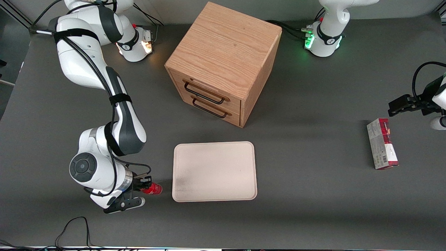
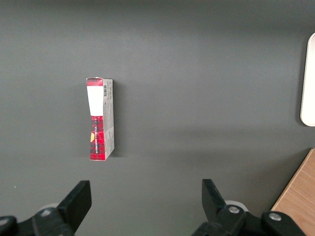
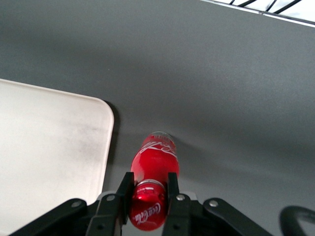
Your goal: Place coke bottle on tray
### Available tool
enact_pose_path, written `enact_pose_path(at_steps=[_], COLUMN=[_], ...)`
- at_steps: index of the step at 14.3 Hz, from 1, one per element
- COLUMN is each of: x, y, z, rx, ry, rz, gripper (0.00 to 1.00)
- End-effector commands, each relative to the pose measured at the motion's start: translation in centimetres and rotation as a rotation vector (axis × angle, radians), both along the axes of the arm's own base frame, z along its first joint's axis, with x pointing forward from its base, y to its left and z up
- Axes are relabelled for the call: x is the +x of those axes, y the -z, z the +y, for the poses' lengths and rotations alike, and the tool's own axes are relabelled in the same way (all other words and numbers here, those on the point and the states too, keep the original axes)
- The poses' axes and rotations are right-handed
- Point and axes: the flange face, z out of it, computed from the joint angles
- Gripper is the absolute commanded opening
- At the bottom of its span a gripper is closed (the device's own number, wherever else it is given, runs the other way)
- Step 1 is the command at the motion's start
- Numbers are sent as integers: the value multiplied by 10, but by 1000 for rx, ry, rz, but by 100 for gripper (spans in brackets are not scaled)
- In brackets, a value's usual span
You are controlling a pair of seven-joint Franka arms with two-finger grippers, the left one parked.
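Three cameras are watching this table, and the front one is giving the widest look: the gripper (image 1: 142, 188) is raised well above the table at the working arm's end, with the coke bottle (image 1: 152, 188) poking out of it sideways toward the tray (image 1: 214, 171). A narrow strip of bare table is separating the bottle from the tray's nearest short edge, so the two are near but apart. The tray is lying flat, nearer the front camera than the wooden drawer cabinet (image 1: 223, 62), whose two drawers are facing it across an open band of table. A red-and-white carton (image 1: 382, 143) is lying well apart, toward the parked arm's end. The left wrist view is showing that carton (image 2: 100, 119) lying alone on the grey surface, plus a sliver of the tray's rim (image 2: 308, 81) and a corner of the cabinet (image 2: 298, 193); neither the bottle nor the gripper is appearing in it. The right wrist view is giving what the front cannot: the gripper (image 3: 148, 196) is closed narrowly on the bottle's neck just under the red cap, one finger (image 3: 122, 194) on each side, and the bottle (image 3: 155, 160) is pointing away from the camera beside the tray's rounded, smudged corner (image 3: 101, 125), with open table all around.
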Motion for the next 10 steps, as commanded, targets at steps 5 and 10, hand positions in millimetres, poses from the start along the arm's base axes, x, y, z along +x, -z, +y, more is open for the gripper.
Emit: enact_pose_path(at_steps=[5, 10], x=[-26, -78], y=[-120, -233], z=[-6, -18], rx=[2, 6], ry=[-1, -11], rz=[67, 73], gripper=[0, 0])
